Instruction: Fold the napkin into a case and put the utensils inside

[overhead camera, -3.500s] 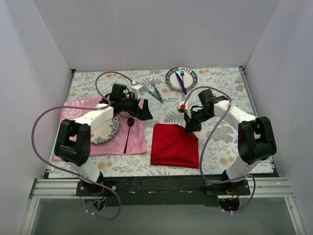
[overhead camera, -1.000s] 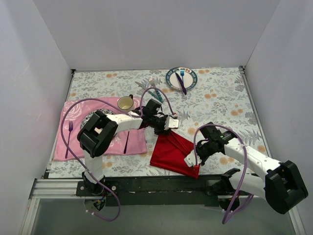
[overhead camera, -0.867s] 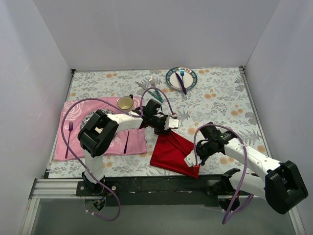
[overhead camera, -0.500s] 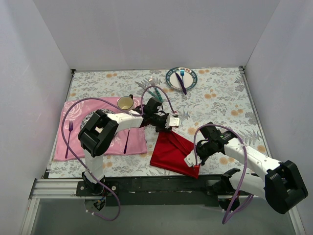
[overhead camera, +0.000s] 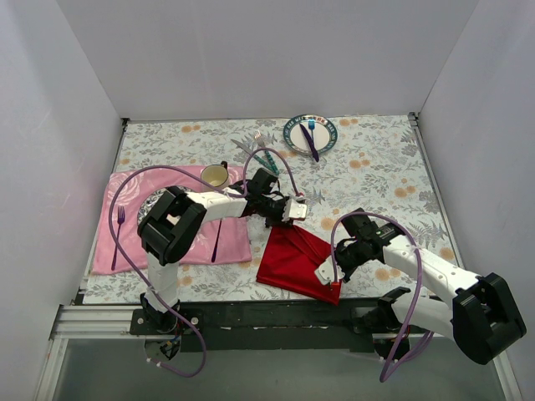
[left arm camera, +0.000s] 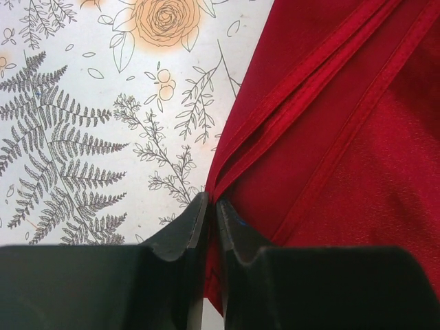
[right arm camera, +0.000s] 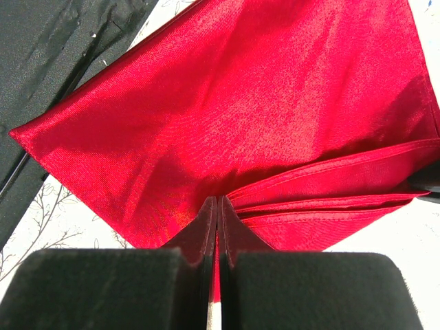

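The napkin [overhead camera: 292,257] lies on the flowered tablecloth [overhead camera: 376,167] near the front edge of the table, between the two arms, folded and turned like a diamond. The left gripper [overhead camera: 294,212] is at its far corner. In the left wrist view its two fingers [left arm camera: 182,234] stand almost together and the layered hem of the red cloth goes in between them, so they are clamped on the napkin. The right gripper [overhead camera: 331,280] is at the near right edge of the napkin. Its fingers [right arm camera: 234,240] are pressed together with the cloth caught between them, where several hems meet. The utensils [overhead camera: 265,155], a fork and a knife with teal handles, lie well apart from the napkin, on the far side of the table, just left of the plate [overhead camera: 328,129]
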`<state>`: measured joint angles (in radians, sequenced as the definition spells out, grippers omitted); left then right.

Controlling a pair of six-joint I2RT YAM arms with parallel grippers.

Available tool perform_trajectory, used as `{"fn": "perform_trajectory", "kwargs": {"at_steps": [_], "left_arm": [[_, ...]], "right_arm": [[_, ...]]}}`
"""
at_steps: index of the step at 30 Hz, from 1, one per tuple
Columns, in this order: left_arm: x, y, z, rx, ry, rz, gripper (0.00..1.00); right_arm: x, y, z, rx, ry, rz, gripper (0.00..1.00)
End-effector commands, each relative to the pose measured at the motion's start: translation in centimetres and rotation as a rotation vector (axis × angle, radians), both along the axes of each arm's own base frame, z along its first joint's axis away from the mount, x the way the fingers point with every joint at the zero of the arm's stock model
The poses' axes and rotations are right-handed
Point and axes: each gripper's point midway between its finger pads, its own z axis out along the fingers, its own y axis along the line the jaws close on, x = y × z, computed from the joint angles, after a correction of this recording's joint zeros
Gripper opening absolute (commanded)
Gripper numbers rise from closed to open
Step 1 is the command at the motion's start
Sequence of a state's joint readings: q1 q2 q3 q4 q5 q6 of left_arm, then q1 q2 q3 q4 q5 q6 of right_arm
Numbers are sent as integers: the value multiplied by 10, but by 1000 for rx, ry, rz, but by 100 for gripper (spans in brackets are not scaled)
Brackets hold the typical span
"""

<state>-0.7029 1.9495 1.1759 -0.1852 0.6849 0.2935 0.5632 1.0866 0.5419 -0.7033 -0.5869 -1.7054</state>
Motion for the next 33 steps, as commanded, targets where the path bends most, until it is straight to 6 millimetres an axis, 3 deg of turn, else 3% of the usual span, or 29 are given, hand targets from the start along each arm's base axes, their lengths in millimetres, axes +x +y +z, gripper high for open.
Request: {"fn": "perform_trajectory", "kwargs": {"at_steps": [1,5,10,13,24,31,33], "left_arm": [[-2,-10,29,-62,-23,-39,7],[-3,-9,40,-70,-31,-27,0],[-7,-3,44,-60,-45,-14,0],[-11,0,49,-64,-56,-17,0],[-37,9,52,-35,-61,-35,0],[-53,18,44,5,-83,-50,0],[-57,20,40,19,-81,-49,0]], "right_arm": [[2,8,12,35,-6,8,1],[4,10,18,46,-4,-10,1],[5,7,21,43,-18,-29,1],[5,6,24,47,-26,-46,8],[4,5,39,67,-12,-122,59],[13,9,67,116,-23,-205,62],[14,9,70,110,-1,-234,59]]}}
